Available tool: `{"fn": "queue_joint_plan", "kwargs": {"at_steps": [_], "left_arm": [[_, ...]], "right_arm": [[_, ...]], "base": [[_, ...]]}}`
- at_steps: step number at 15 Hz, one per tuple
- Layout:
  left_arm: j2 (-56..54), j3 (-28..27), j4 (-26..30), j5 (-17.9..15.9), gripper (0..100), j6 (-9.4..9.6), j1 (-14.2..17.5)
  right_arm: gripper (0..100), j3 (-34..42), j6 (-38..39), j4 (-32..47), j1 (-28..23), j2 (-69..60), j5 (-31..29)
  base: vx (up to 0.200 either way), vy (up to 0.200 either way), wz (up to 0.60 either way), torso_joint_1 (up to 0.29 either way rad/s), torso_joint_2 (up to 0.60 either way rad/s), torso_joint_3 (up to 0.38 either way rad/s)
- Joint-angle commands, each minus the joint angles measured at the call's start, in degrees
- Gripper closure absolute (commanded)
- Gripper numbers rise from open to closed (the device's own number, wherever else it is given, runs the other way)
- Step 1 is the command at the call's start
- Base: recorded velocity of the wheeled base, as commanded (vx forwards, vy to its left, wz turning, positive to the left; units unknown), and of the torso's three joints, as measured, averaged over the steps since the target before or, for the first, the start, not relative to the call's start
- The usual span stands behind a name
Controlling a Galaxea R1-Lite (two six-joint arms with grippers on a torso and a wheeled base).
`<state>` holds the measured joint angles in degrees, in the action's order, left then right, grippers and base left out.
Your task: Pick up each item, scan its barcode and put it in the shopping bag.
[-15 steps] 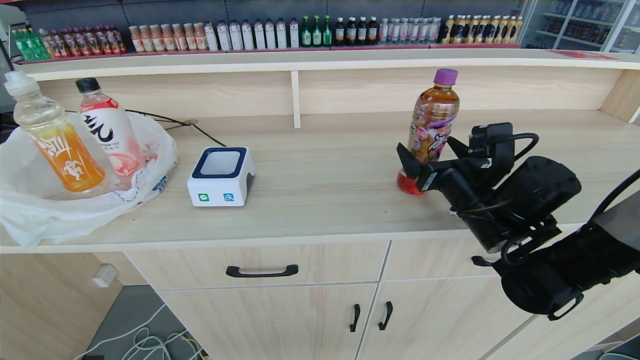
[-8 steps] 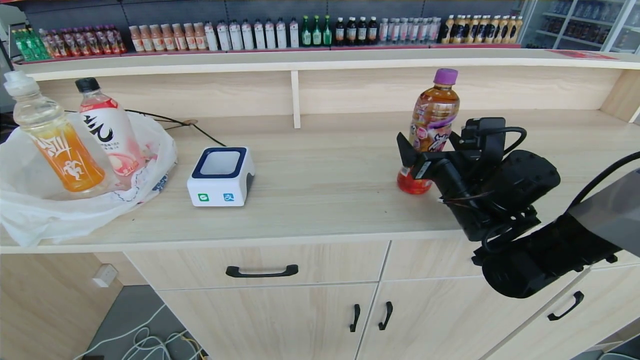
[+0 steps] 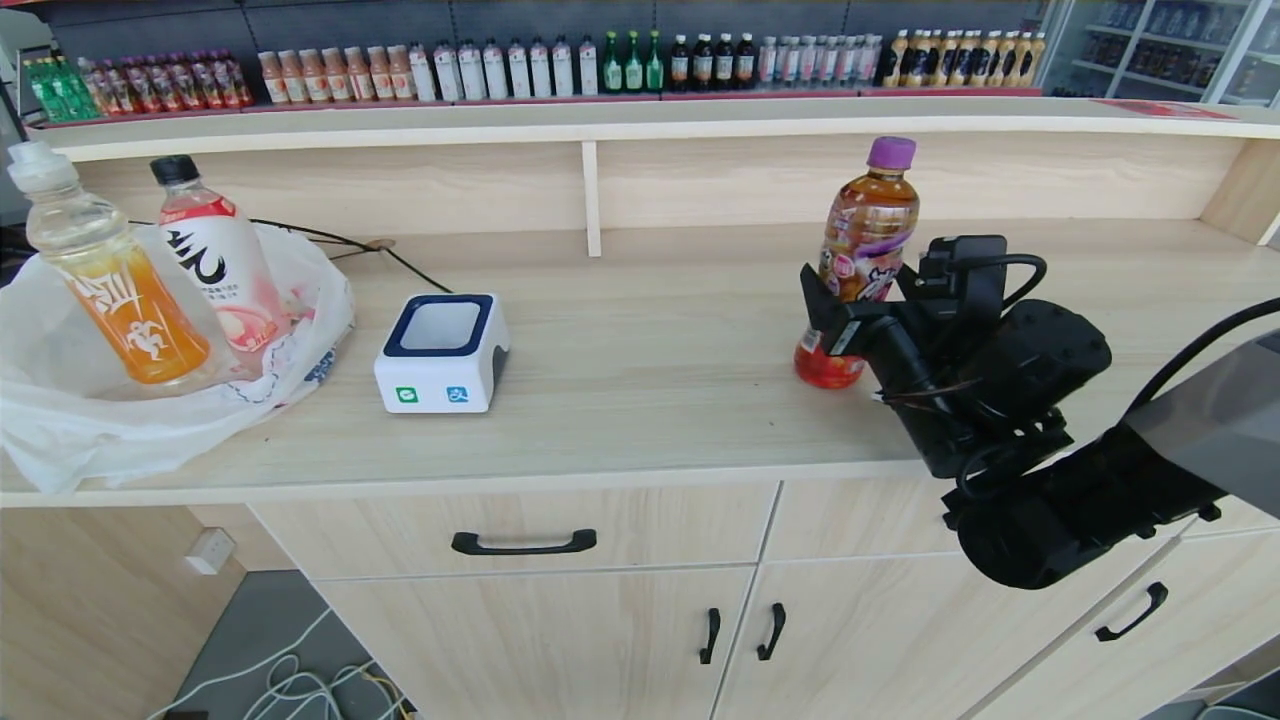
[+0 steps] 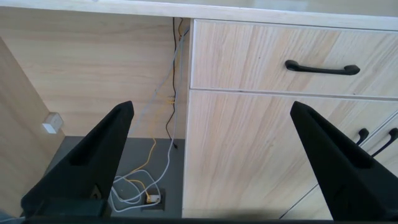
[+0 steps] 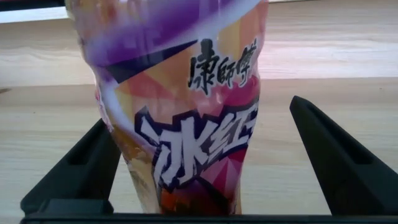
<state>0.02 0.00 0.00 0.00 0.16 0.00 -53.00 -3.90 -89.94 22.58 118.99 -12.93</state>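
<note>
A bottle of iced tea (image 3: 866,250) with a purple cap stands upright on the right part of the pale wood tabletop (image 3: 650,370), near the raised back ledge. The right tool (image 3: 862,295) sits level with the bottle's lower half, its two black fingers apart, one on each side of it and not clamped. In the right wrist view, bare tabletop shows between the label and one finger. At the other finger it is hard to tell whether there is contact. That view cuts off the bottle's cap and base, and in the head view the tool hides part of its lower label.

Well to the left sits a white scanner (image 3: 442,352) with a dark-framed window on top. Further left, a white plastic shopping bag (image 3: 60,440) lies open at the tabletop's edge, holding an orange drink bottle (image 3: 110,270) and a pink-labelled bottle (image 3: 215,255), both leaning. A black cable (image 3: 340,240) runs along the tabletop behind the bag.

The left tool (image 4: 211,106) is below the tabletop with its fingers wide apart and holding nothing, facing the cabinet front and a black drawer handle (image 4: 322,68).
</note>
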Motion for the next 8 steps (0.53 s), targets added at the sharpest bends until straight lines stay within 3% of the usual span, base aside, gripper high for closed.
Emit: {"fn": "queue_joint_plan", "kwargs": {"at_steps": [1, 8], "left_arm": [[-0.02, 0.00, 0.00, 0.00, 0, 0.02, 0.00], [-0.02, 0.00, 0.00, 0.00, 0, 0.02, 0.00]], "right_arm": [[100, 0.36, 0.03, -0.06, 0.01, -0.16, 0.01], [100, 1.50, 0.03, -0.06, 0.10, -1.92, 0.01]], "base": [[0.000, 0.000, 0.00, 0.000, 0.00, 0.000], [0.000, 0.000, 0.00, 0.000, 0.00, 0.000]]}}
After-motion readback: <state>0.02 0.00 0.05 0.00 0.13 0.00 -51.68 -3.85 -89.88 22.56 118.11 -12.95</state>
